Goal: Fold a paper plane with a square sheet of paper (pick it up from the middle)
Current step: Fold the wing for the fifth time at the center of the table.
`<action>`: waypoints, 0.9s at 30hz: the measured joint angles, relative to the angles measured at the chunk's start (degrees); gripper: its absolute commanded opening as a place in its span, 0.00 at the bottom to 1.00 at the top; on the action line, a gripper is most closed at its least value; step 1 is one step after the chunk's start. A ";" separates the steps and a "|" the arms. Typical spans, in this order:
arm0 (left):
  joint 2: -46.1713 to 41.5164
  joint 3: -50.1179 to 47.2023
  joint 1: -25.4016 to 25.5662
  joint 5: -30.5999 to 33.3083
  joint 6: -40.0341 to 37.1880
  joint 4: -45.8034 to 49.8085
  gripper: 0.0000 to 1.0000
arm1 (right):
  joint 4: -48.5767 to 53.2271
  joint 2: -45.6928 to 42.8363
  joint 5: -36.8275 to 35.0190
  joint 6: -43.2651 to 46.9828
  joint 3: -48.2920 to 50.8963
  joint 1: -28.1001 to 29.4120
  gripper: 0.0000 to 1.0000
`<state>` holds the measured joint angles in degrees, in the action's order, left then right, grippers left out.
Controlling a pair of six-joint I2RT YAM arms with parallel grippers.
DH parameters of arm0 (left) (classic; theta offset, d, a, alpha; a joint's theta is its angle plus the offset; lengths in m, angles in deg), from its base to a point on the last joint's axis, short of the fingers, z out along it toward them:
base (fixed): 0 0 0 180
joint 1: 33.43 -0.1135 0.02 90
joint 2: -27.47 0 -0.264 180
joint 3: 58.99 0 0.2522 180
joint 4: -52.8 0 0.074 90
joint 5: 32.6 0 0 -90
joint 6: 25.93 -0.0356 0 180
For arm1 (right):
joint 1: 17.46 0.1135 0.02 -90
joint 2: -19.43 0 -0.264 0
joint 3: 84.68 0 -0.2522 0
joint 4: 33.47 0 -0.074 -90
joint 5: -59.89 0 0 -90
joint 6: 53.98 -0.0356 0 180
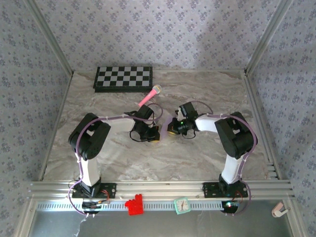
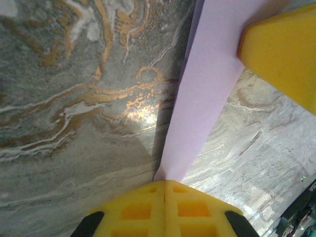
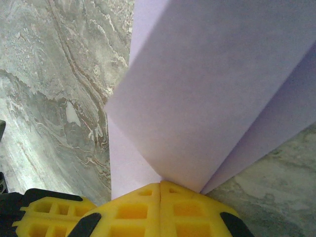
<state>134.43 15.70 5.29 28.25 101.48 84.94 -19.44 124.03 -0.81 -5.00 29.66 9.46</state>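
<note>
- Left tool (image 2: 165, 190): fingers together, clamped on the lower edge of the sheet of paper (image 2: 202, 98). The paper rises from between the pads as a narrow lavender band.
- Right tool (image 3: 160, 192): fingers together, clamped on the same sheet. From this wrist the paper shows two broad panels meeting at a crease just above the pads.
- Location of the sheet: between the two tools near the middle of the counter (image 1: 207, 94), where both arms meet. Whether any edge touches the counter cannot be told.
- Work done, as judged: the sheet is picked up and carries at least one fold, since it no longer lies flat or reads as a square.
- Work left, as judged: no sharp nose or slim dart outline is visible. The nose and wing folds appear outstanding.
- Clearances: the checkered board (image 1: 123, 79) and the pink toy microphone (image 1: 149, 96) lie farther back on the counter, apart from the sheet.
</note>
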 measured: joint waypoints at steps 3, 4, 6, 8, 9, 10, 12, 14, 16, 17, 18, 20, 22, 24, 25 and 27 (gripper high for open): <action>-0.04 0.92 0.00 -0.02 0.07 0.26 0.08 | -0.02 0.00 -0.17 0.00 0.00 0.00 0.02; -0.04 1.36 0.00 -0.13 0.20 0.04 0.09 | -0.02 0.00 -0.17 0.00 0.00 0.00 0.02; -0.04 2.23 0.00 -0.20 0.24 -0.85 0.09 | -0.04 0.00 -0.17 -0.02 0.00 0.00 0.02; 0.00 3.08 0.00 -0.26 0.24 -1.33 0.08 | -0.04 0.00 -0.17 -0.02 0.00 0.00 0.02; 0.13 3.61 0.00 -0.42 0.24 -1.57 0.08 | -0.04 0.00 -0.17 -0.02 0.00 0.02 0.02; 0.46 4.22 0.00 -0.52 0.24 -1.70 0.08 | -0.07 0.00 -0.17 -0.04 0.00 0.02 0.02; 1.42 5.25 0.00 -0.87 0.22 -1.97 0.06 | -0.07 0.00 -0.17 -0.04 0.00 0.11 0.02; 2.89 6.08 0.00 -1.14 0.22 -1.95 0.05 | -0.09 0.00 -0.17 -0.07 0.00 0.11 0.02; 4.52 6.27 0.00 -1.27 0.17 -1.84 0.03 | -0.11 0.00 -0.17 -0.07 0.00 0.11 0.02; 5.11 6.27 0.00 -1.27 0.22 -1.66 0.03 | -0.11 0.00 -0.17 -0.07 0.00 0.11 0.02; 5.70 6.29 -0.02 -1.81 0.20 -1.68 0.01 | -0.13 0.00 -0.20 -0.07 0.00 0.11 0.02; 5.75 6.45 -0.09 -1.88 0.20 -1.44 0.00 | -0.20 0.00 -0.17 -0.07 0.00 0.11 0.02; 5.77 6.45 -0.09 -1.86 0.20 -1.22 0.00 | -0.07 0.00 -0.22 -0.04 -0.11 0.11 0.02; 5.77 6.51 -0.09 -1.60 0.17 -1.03 0.00 | 0.44 0.00 -0.46 0.07 -0.42 0.11 0.03; 5.77 6.56 -0.04 -1.49 0.17 -0.81 0.00 | 0.74 0.02 -0.63 0.17 -0.63 0.09 0.03; 5.77 6.56 -0.04 -1.27 0.17 -0.59 0.00 | 1.33 0.35 -0.66 0.59 -1.20 -0.22 0.03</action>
<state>140.20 22.25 5.24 26.98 101.66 84.35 -18.11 124.38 -1.46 -4.41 28.46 9.24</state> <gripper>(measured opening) 0.051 0.057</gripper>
